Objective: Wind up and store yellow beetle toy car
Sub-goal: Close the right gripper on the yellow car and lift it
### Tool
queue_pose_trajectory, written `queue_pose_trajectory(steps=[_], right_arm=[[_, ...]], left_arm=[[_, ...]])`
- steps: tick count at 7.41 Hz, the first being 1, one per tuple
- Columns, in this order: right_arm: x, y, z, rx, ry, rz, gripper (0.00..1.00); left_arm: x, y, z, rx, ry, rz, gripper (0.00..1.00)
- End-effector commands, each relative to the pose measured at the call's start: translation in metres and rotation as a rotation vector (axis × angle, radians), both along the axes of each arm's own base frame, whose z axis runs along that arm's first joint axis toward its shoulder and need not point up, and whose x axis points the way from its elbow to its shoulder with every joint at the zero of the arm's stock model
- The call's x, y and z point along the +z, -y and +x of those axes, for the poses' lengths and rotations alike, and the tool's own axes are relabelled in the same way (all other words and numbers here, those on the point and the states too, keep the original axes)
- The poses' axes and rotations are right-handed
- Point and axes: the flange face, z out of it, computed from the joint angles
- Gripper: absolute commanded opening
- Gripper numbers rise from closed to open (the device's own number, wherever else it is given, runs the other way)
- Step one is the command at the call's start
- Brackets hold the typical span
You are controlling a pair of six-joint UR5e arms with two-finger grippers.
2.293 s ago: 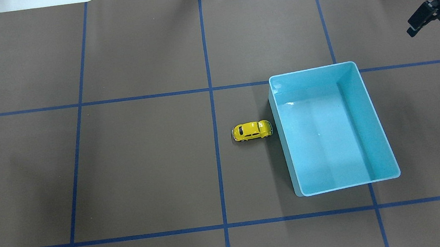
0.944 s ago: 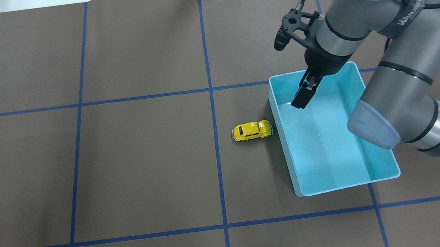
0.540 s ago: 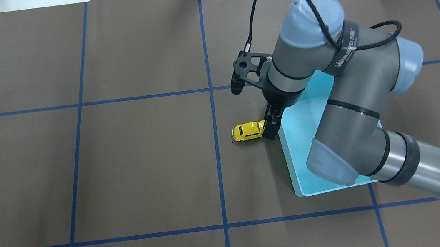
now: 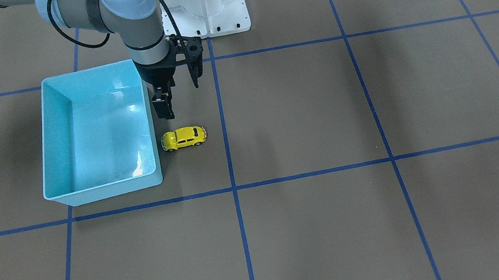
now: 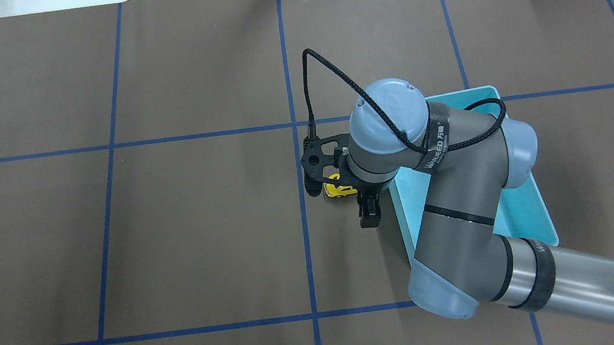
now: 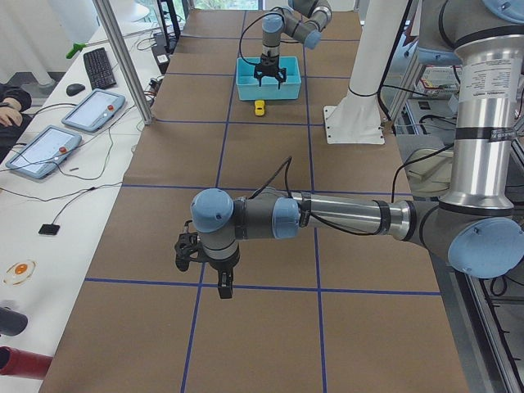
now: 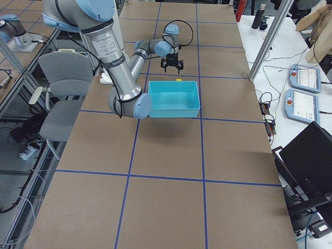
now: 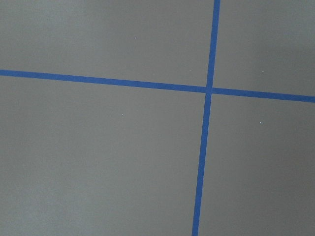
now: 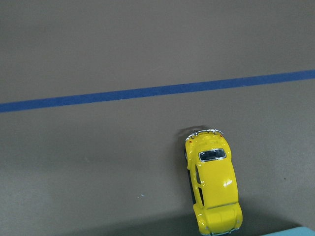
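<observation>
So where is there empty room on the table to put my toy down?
Bare: the brown squares past the blue tape line, on the side of the yellow beetle toy car away from the light-blue bin. The bin's inside is bare too. Crowded: the thin strip between bin and car, with the right hand hanging above.

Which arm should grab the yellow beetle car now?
Right. The right gripper hovers over the yellow beetle toy car with open fingers, and its wrist camera looks down on the car. The left gripper hangs far from it; its wrist camera shows only mat and blue tape.
</observation>
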Motion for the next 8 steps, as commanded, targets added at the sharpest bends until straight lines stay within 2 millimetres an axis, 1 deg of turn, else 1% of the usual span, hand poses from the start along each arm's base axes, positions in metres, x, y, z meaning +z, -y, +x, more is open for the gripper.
queue_pose_trajectory(steps=[1, 2, 3, 4, 8], right_arm=[[0.029, 0.019, -0.026, -0.003, 0.016, 0.054, 0.99], [0.036, 0.021, -0.032, -0.006, 0.001, 0.048, 0.99], [0.036, 0.023, -0.033, -0.004, 0.000, 0.046, 0.99], [0.031, 0.023, -0.033, -0.005, 0.006, 0.048, 0.99], [0.051, 0.031, -0.048, -0.002, -0.032, 0.030, 0.99]], left_arm=[[0.007, -0.008, 0.002, -0.019, -0.027, -0.030, 1.00], [0.009, -0.009, 0.002, -0.023, -0.025, -0.040, 1.00], [0.008, -0.009, 0.002, -0.020, -0.025, -0.035, 1.00], [0.018, -0.012, 0.002, -0.018, -0.020, -0.057, 1.00], [0.025, -0.013, 0.002, -0.019, -0.015, -0.070, 1.00]])
